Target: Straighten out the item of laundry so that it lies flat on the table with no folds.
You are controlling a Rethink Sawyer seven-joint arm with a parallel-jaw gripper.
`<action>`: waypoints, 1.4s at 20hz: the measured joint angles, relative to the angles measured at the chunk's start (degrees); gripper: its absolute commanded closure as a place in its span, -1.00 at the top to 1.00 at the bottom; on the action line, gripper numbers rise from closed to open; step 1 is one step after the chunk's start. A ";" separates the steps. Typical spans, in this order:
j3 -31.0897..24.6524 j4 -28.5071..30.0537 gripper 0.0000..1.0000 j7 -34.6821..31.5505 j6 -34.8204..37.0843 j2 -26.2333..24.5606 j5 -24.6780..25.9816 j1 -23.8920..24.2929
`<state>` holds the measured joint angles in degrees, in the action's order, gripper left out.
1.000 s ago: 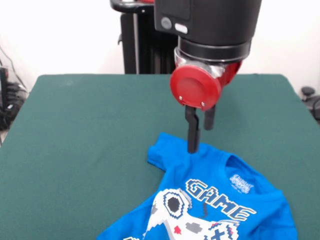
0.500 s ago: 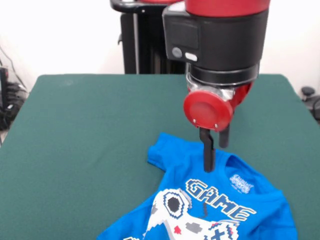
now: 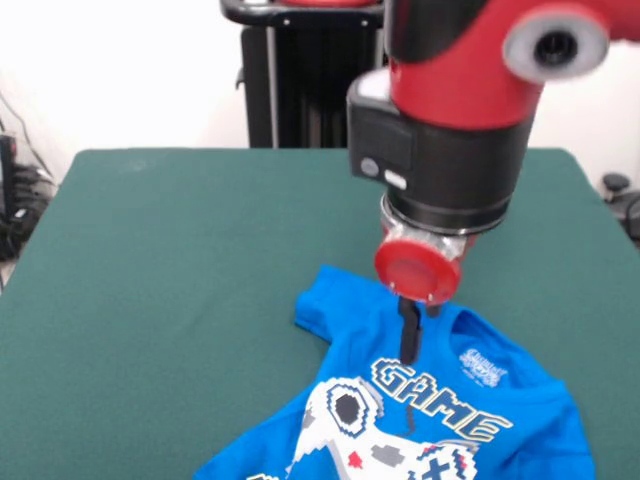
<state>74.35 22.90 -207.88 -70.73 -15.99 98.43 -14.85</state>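
The gripper [image 3: 408, 352] hangs over the T-shirt [image 3: 430, 400] at the table's [image 3: 180, 260] near edge; it is open. Grasp one layer beside the collar, then draw outward.

Plain white wall [image 3: 120, 70] behind, evenly lit; tangled dark cables [image 3: 18, 205] at the left edge, dark gear [image 3: 622, 200] at the right.

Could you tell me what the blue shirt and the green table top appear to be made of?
The shirt looks like soft knit cotton, matte, with a sleeve bunched into folds. The table top looks like a dull, felt-like cloth with no shine. Neither fibre can be confirmed from here.
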 measured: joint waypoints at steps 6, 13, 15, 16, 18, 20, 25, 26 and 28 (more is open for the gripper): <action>-0.01 1.49 1.00 0.00 0.01 -3.95 1.34 -1.07; -0.02 3.08 1.00 0.00 -0.45 -5.54 1.37 -1.33; -0.02 3.60 1.00 0.00 -0.89 -5.34 1.37 -1.61; -0.02 3.93 1.00 0.00 -1.16 -5.18 1.37 -1.83; -0.03 5.36 1.00 0.00 -2.13 -4.35 1.28 -3.07; -0.06 6.18 1.00 0.00 -2.48 -3.75 1.19 -3.87; -0.15 8.92 1.00 0.00 -2.57 -1.19 0.93 -7.00; -0.16 9.20 1.00 0.00 -2.57 -0.89 0.89 -7.39; -0.15 10.17 1.00 0.00 -2.57 0.24 0.74 -9.06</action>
<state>74.20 33.07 -207.88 -73.30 -15.75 99.17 -23.90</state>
